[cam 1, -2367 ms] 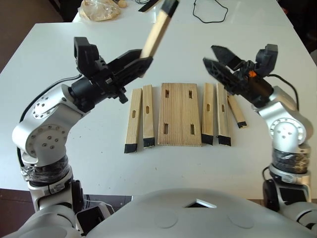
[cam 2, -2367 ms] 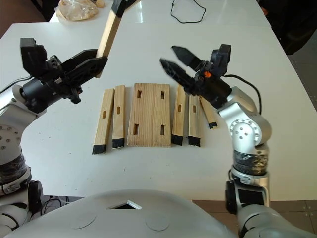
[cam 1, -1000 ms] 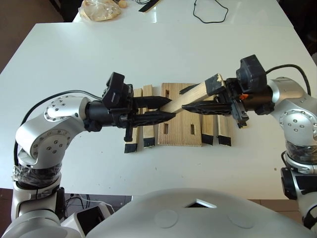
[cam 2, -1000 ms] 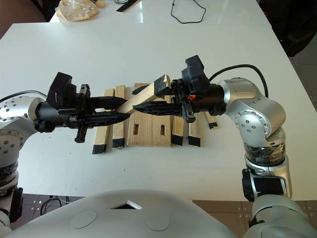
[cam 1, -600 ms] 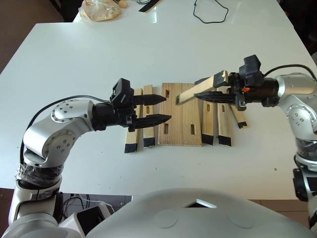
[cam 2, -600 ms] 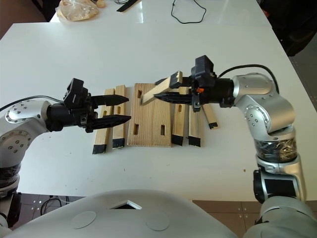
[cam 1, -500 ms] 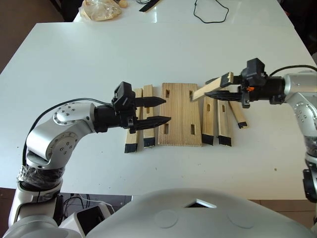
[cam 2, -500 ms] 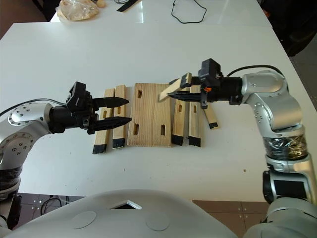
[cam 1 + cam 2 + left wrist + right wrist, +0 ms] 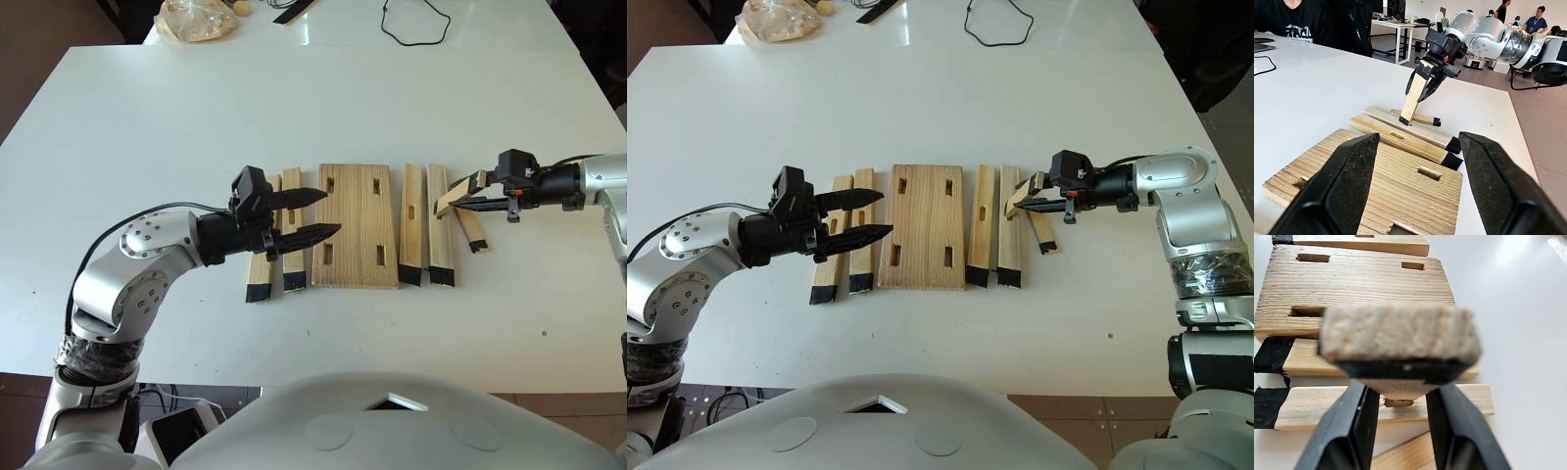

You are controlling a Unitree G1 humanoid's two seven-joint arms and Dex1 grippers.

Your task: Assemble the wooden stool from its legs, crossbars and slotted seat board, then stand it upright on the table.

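The slotted seat board (image 9: 359,225) lies flat in the middle of the white surface (image 9: 196,117), slots facing up. The left bars (image 9: 263,240), two long slotted ones, lie flat just beside its left edge. The right bars (image 9: 411,223), two more like them, lie just off its right edge. All four run parallel to the board with their black tips toward the robot. A shorter bar (image 9: 473,235) lies at a slant just past the right pair. The right gripper (image 9: 460,201) has its jaws clamped on another short piece (image 9: 453,193), tilted, low over the outer right bar; can't tell if the lower end actually touches. The left gripper (image 9: 331,211) hovers over the left bars, jaws spread wide with nothing in them. Way at the back sit a crumpled bag (image 9: 201,18) and a black cable (image 9: 416,24).
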